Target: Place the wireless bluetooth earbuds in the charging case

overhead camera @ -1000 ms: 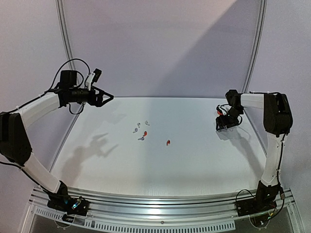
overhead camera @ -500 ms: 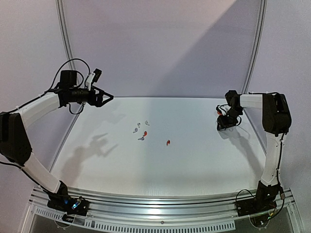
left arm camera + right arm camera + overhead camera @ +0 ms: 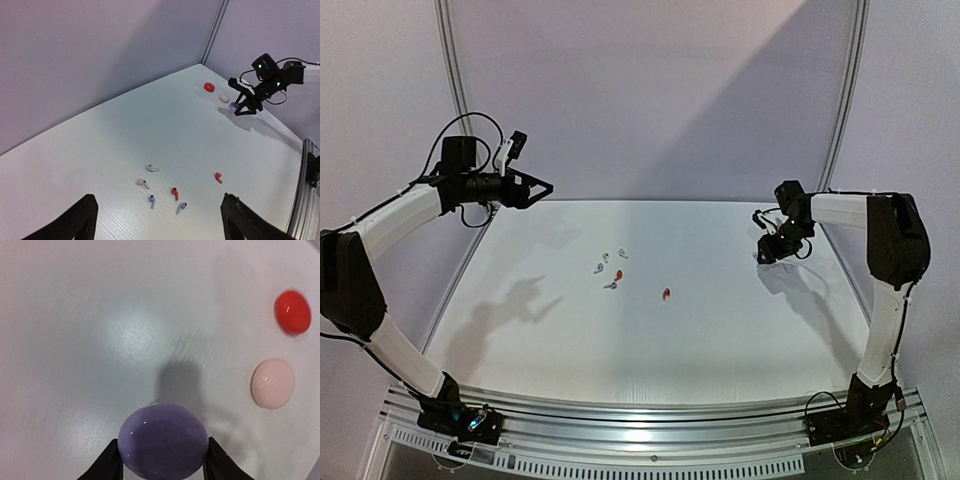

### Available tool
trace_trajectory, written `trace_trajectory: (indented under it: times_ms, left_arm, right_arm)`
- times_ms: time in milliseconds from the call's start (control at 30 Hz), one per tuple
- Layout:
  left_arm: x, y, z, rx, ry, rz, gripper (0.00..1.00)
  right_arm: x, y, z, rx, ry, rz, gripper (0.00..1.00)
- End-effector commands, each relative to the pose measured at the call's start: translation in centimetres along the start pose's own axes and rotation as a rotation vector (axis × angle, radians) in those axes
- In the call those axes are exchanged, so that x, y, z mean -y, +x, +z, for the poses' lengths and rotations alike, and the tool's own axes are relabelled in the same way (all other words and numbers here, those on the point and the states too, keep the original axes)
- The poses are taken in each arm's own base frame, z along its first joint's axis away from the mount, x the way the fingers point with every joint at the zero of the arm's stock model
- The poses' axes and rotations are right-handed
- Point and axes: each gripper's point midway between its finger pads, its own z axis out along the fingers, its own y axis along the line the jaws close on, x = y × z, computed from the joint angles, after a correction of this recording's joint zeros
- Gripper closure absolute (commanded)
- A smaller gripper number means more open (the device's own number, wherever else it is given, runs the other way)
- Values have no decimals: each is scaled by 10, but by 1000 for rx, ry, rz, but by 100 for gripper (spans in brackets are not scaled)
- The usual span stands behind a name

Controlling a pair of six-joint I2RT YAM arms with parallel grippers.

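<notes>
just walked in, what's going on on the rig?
The right gripper has the lilac case between its fingers at the far right of the table, apparently just off the surface. The red case and white case sit nearby. Six earbuds lie loose mid-table, none in a case yet. The left gripper hangs open above the far left, holding nothing.

lab booth: bare walls (image 3: 650, 90), table (image 3: 720, 340)
</notes>
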Motion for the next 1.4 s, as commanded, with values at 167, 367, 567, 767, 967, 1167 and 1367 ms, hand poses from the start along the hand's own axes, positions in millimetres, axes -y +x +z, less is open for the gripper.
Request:
trace_trajectory:
  times_ms: [167,367,567,767,967,1167,1367]
  left_arm:
    - [88,-60,3,73,335,-12,22]
    - [142,-90,0,103,475,46,24]
    - [185,-91,6,87,555,102,26]
    - [214,-74,13,51,592,140,26]
    - [231,-67,14,36,614,157,47]
    - [233,-56,14,16,619,172,56]
    - [236,-55,12,15,631,191,77]
  right_arm:
    - [-149,-132,-206,702,68,-454,69]
    - [-249,-149,-274,946,87,-727,68]
    - [-324,-151,-303,1073,62,-894,67]
    - [-360,-143,-311,1104,46,-954,68]
    - [-378,-134,-316,1116,38,-960,70]
    - [-383,-136,-322,1138,46,-944,71]
    - [-386,-138,-322,1149,49,-957,71]
